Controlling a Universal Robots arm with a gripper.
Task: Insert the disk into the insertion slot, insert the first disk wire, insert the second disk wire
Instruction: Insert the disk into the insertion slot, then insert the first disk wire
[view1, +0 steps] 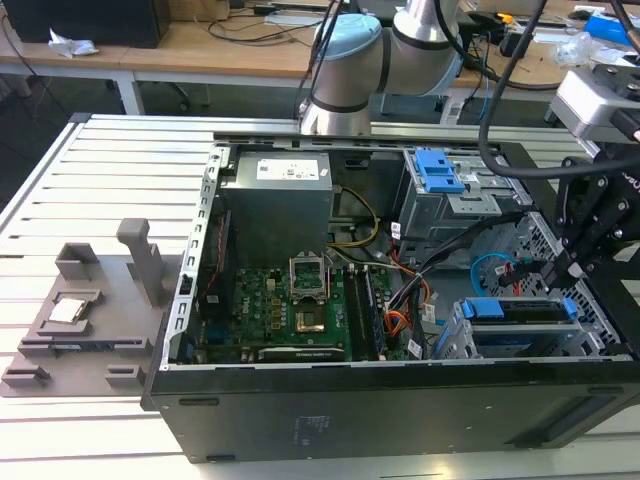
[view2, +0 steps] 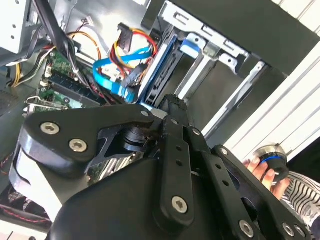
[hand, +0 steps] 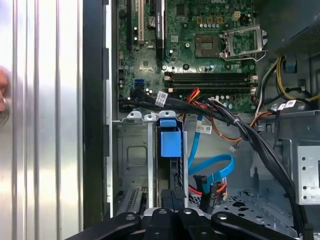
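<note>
The disk (view1: 515, 310) sits on edge inside the insertion slot (view1: 455, 340), the low grey cage at the case's front on the exterior view's right. Its blue carrier (hand: 170, 142) shows between the cage walls (hand: 132, 155). My gripper (view1: 560, 268) hangs just above the disk's outer end with its fingers together; in the first wrist view the gripper (hand: 173, 196) sits right at that end, and I cannot tell whether it touches. A light blue disk wire (hand: 215, 167) loops loose beside the cage, its plug (hand: 207, 192) lying free. The same wire (view2: 115, 75) shows in the second wrist view.
A taller grey cage with a blue latch (view1: 440, 170) stands behind the slot. Bundled black cables (hand: 250, 135) cross above the disk. The motherboard (view1: 300, 310) fills the case's middle. A person's hand (view2: 262, 170) rests outside the case. A grey fixture (view1: 80, 320) lies at the exterior view's left.
</note>
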